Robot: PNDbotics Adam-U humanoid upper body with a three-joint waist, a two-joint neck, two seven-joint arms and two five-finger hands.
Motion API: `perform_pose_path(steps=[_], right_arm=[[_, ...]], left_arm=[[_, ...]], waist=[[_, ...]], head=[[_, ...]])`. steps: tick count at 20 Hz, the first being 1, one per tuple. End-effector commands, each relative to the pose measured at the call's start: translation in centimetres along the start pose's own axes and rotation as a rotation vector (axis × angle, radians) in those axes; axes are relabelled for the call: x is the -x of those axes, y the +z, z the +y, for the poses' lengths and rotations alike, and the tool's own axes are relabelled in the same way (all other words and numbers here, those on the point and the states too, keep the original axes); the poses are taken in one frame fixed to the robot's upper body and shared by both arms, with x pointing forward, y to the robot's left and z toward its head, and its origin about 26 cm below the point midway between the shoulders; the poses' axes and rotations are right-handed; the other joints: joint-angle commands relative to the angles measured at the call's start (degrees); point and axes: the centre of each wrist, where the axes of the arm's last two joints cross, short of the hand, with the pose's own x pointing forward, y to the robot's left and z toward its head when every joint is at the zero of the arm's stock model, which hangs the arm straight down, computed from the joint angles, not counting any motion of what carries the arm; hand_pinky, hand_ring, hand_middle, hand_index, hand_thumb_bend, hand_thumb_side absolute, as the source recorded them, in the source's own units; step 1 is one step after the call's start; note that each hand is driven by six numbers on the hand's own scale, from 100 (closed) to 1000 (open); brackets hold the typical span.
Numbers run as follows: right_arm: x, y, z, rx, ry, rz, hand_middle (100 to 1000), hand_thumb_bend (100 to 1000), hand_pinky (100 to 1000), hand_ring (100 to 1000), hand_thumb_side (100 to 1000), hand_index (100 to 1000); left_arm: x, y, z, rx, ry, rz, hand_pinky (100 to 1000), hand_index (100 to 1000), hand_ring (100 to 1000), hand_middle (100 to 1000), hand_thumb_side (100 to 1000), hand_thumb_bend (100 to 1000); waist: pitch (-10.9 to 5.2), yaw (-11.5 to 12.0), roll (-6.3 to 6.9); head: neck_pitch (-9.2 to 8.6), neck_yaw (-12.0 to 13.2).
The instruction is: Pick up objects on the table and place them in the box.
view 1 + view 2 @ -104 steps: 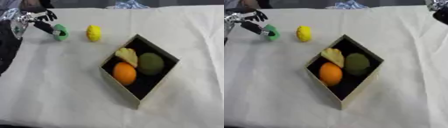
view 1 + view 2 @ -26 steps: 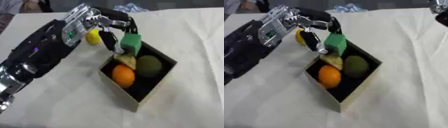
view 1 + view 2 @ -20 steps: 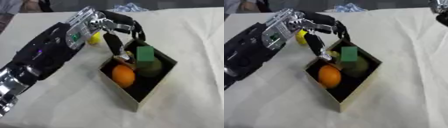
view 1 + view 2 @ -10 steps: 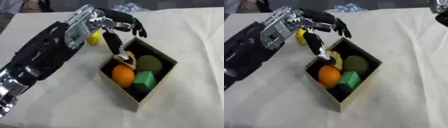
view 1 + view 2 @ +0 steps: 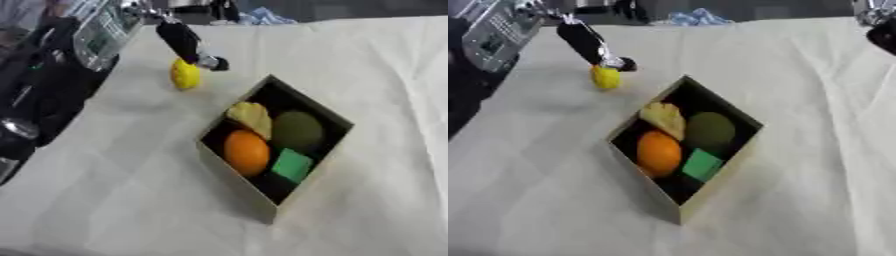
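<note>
Hovering left hand (image 5: 188,42) above yellow object (image 5: 185,74), far-left of box (image 5: 229,167), fingers straight, holding nothing. Green block (image 5: 291,166) sits inside already. Risk imo: fingertip nudges round yellow thing, rolls off. Right hand's fingers: can't tell.

My box (image 5: 229,170) sits turned cornerwise, open at the top, dark inside with pale walls, and holds four things packed close. In it an orange (image 5: 246,152) lies at the near left with a green block (image 5: 291,165) tilted just beside it on the right, a dark green round fruit (image 5: 297,130) behind the block, and a pale yellow ridged piece (image 5: 250,117) behind the orange. Outside the box, near its far left corner, a small yellow fruit (image 5: 185,74) lies apart from it.
</note>
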Motion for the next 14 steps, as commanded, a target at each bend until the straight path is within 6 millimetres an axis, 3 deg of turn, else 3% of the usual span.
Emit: perform_pose_path(steps=[1,3,14], right_arm=[[-0.9,-0.3,-0.7,0.007,0.03,-0.031,674,100,917,907,423,750],[-0.9,-0.4,-0.7,0.006,0.032,-0.034,674,100,917,907,424,750],[-1.4,-1.0,-0.8,-0.007,0.036,-0.057,675,100,917,908,427,749]], left_arm=[[2.2,0.9,1.7,0.009,0.019,0.124,825,876,822,793,405,532],[2.9,0.4,1.5,0.054,0.023,0.153,831,895,834,807,463,576],[5.8,-2.3,-0.4,0.186,0.037,0.211,837,882,836,797,460,665]], waist=[[-1.19,-0.02,-0.15],[-1.02,-0.12,-0.13],[0.49,-1.39,0.46]], head=[[-0.02,-0.12],[-0.04,-0.03],[-0.33,1.19]])
